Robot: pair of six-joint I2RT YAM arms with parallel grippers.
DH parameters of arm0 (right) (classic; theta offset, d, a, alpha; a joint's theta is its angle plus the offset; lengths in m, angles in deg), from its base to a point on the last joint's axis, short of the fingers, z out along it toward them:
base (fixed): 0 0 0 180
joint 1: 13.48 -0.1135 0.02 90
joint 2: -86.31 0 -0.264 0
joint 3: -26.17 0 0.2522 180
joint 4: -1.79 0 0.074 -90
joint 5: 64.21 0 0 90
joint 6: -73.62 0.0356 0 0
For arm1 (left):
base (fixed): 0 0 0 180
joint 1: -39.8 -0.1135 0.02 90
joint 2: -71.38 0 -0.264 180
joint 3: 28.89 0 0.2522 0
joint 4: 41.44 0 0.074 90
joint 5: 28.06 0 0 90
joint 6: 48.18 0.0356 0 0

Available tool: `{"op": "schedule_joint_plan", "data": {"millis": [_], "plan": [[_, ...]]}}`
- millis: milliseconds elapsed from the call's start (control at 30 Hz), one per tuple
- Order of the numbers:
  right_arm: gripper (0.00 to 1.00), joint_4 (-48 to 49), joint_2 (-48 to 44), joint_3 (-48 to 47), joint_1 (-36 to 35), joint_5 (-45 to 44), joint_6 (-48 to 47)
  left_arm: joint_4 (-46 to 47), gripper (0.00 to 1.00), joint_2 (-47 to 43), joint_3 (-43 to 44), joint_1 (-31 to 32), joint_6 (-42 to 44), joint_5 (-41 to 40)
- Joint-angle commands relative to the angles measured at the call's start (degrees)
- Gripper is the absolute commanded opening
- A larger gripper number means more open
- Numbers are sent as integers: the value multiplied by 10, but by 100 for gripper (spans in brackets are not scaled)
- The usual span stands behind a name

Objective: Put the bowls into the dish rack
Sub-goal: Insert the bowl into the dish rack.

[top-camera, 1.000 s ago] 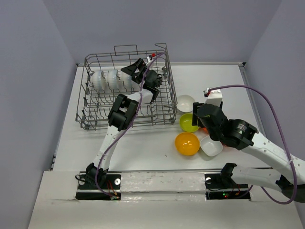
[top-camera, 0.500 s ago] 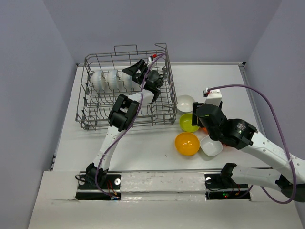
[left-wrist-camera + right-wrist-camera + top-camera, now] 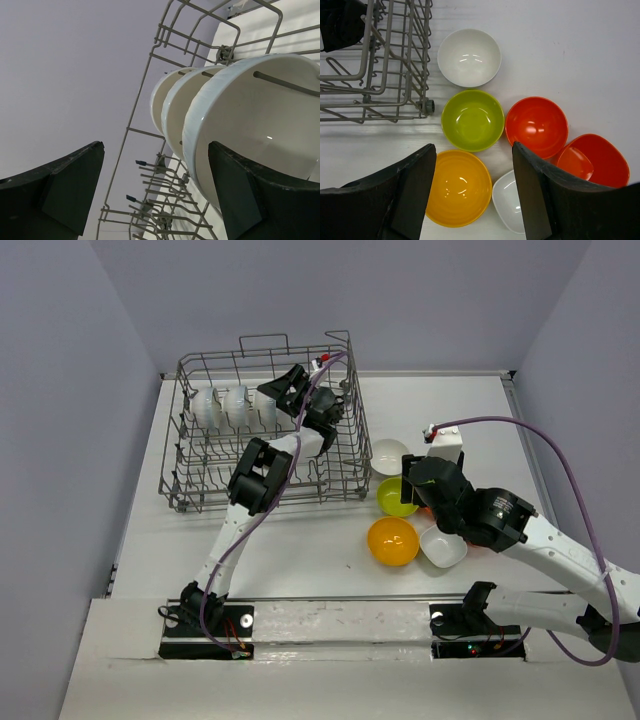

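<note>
- The dish rack [image 3: 185, 440] is the big grey wire basket. Every place here is told from it.
- Three white bowls [image 3: 250, 125] stand on their edges inside the rack, in a row.
- The left claw [image 3: 156, 145] is inside the rack too, just beside those bowls. Its fingers are wide apart and it has nothing in it.
- Six loose bowls [image 3: 536, 126] lie on the table [image 3: 580, 50] off the rack's right side, all facing up.
- The right claw [image 3: 472, 150] hangs over them, fingers wide apart, holding nothing.
- The green bowl [image 3: 472, 120] sits by the rack's near right corner. It is right under the right claw, between its two fingers.
- So the right arm is the nearer one. I think it should go straight down and pinch the green bowl's rim.
</note>
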Motion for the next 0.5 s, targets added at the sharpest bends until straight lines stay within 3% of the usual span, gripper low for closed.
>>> {"op": "schedule_joint_plan", "data": {"millis": [0,467], "plan": [[68,8,-4,-20,2,-8,8,28,99,13,27,10,-19,-29],[68,6,-3,-20,2,-8,10,23,99,18,36,14,-23,-27]]}}
